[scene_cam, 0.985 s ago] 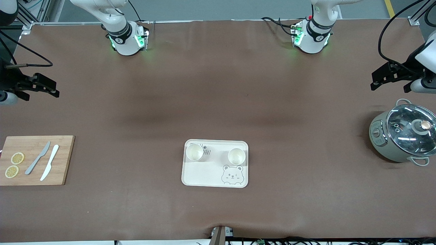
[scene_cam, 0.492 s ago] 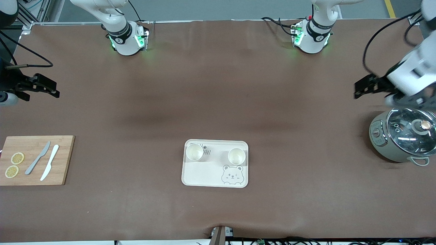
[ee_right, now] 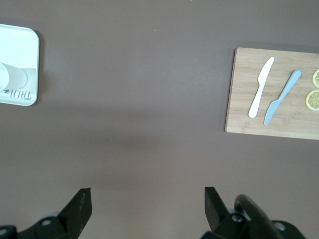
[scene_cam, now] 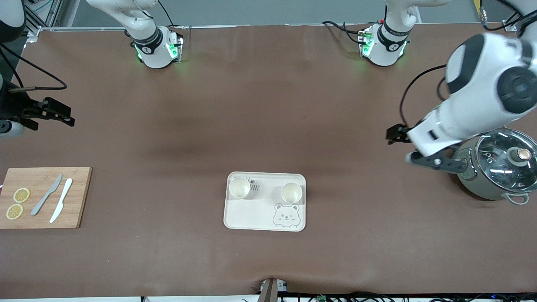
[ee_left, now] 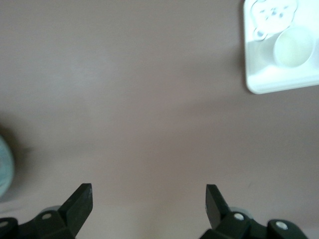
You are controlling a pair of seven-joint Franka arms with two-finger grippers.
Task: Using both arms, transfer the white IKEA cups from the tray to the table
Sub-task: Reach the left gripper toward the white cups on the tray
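Note:
Two cream-white cups stand upright on the bear tray (scene_cam: pixel 251 218), on its half farther from the front camera. One cup (scene_cam: pixel 239 187) is toward the right arm's end, the other cup (scene_cam: pixel 291 192) toward the left arm's end. My left gripper (scene_cam: pixel 413 147) is open and empty over bare table beside the pot, well apart from the tray. In the left wrist view its fingers (ee_left: pixel 148 191) are spread over bare mat, with a cup (ee_left: pixel 292 46) and the tray (ee_left: pixel 279 84) at a corner. My right gripper (scene_cam: pixel 67 117) is open and empty over the right arm's end; in the right wrist view (ee_right: pixel 148 194) it is over bare mat.
A grey pot with a glass lid (scene_cam: pixel 499 167) stands at the left arm's end, just under the left arm. A wooden cutting board (scene_cam: pixel 75 197) with two knives and lemon slices lies at the right arm's end; it also shows in the right wrist view (ee_right: pixel 244 99).
My left arm has swung in from the table's end toward the tray, its gripper now past the pot. My right gripper has shifted slightly. The cups and tray have not moved.

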